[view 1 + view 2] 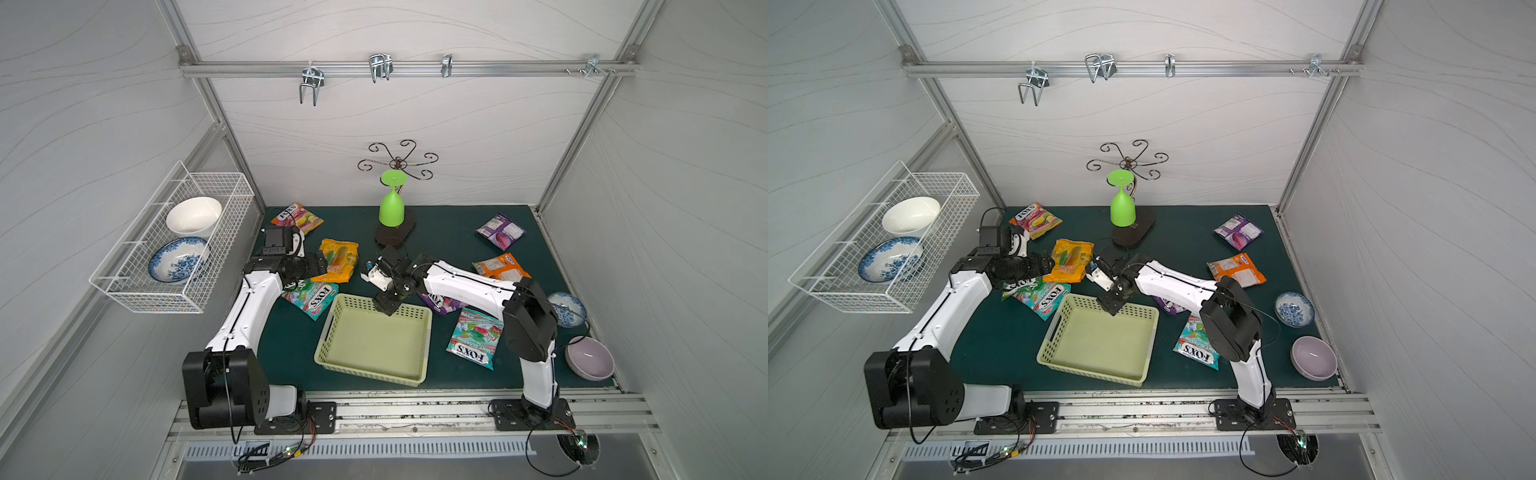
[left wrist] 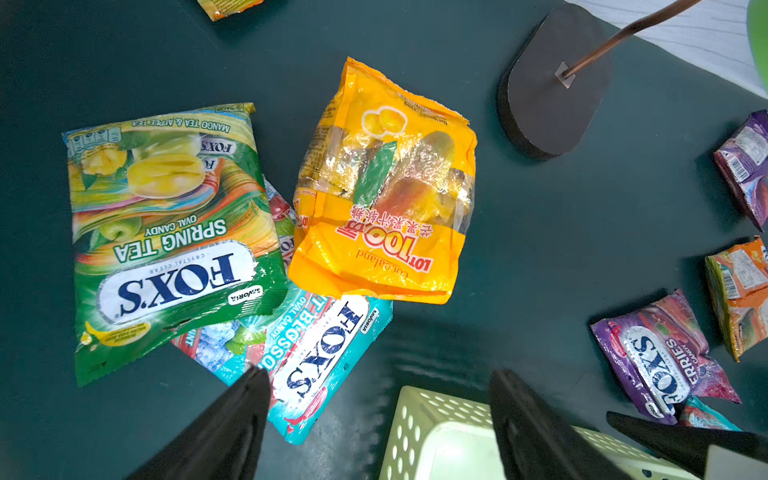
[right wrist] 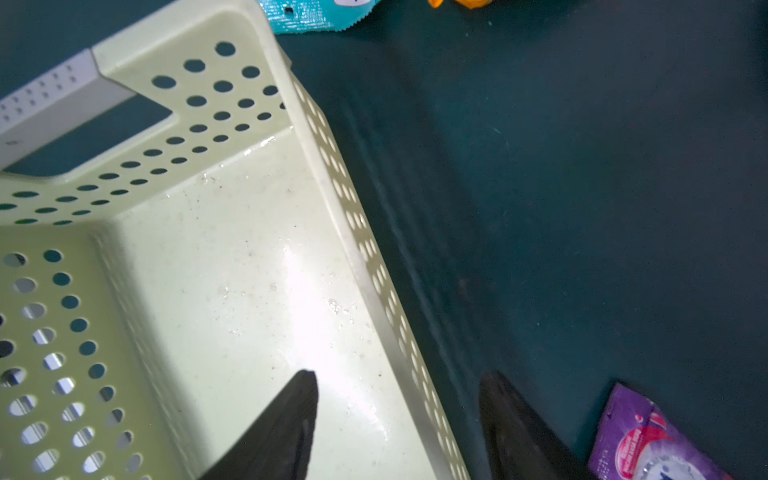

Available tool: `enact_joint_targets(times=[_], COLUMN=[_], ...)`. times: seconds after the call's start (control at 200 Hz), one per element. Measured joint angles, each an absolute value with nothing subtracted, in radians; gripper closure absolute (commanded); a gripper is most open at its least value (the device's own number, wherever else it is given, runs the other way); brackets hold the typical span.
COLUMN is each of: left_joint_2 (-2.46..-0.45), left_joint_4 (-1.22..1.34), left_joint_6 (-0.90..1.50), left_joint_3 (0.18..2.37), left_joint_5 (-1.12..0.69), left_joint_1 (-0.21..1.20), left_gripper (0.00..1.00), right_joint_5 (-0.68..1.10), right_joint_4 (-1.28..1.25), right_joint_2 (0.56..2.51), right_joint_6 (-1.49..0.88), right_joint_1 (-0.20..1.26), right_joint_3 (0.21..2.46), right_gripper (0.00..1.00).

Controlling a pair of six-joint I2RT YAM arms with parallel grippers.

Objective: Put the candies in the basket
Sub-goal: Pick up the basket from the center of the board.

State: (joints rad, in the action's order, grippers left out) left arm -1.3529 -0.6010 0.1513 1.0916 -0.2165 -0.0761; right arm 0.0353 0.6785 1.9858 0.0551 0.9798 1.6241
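Right now my left gripper (image 2: 378,376) hangs wide and empty; the teal candy bag (image 2: 320,353) lies just ahead, long axis slanting away, nearer this arm.

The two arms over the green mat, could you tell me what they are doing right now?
The right arm is about to grip the pale basket, which holds nothing yet. The left gripper hangs open near the teal FOX'S bag and holds nothing. The right gripper is open astride the basket's far wall, one finger inside, one outside. Every bag in view lies on the mat.
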Motion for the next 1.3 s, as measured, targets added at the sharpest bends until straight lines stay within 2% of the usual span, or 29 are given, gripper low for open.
enact_joint_targets(times=[0.13, 0.355, 0.84, 1.126, 1.301], left_joint_2=[-1.353, -1.353, -1.353, -1.353, -1.353], left_joint_4=[-0.601, -0.601, -0.600, -0.586, -0.577], left_joint_6=[0.142, 0.134, 0.130, 0.126, 0.124], left_joint_3=[1.092, 1.092, 1.092, 1.082, 1.076], left_joint_5=[-0.215, -0.198, -0.190, -0.190, -0.186], left_joint_1=[-0.076, -0.076, -0.078, -0.081, -0.081], left_gripper=[0.08, 0.07, 0.07, 0.08, 0.08], right_joint_5=[0.040, 0.038, 0.018, 0.060, 0.125], right_joint_4=[0.680, 0.682, 0.654, 0.636, 0.622], right_joint_2=[1.993, 2.008, 1.997, 1.877, 1.754], right_joint_6=[0.058, 0.073, 0.132, 0.093, -0.016], right_joint_1=[0.980, 0.980, 0.981, 0.965, 0.895], right_joint_3=[1.624, 1.622, 1.577, 1.452, 1.374], right_gripper=[0.53, 0.61, 1.00, 1.00, 1.00])
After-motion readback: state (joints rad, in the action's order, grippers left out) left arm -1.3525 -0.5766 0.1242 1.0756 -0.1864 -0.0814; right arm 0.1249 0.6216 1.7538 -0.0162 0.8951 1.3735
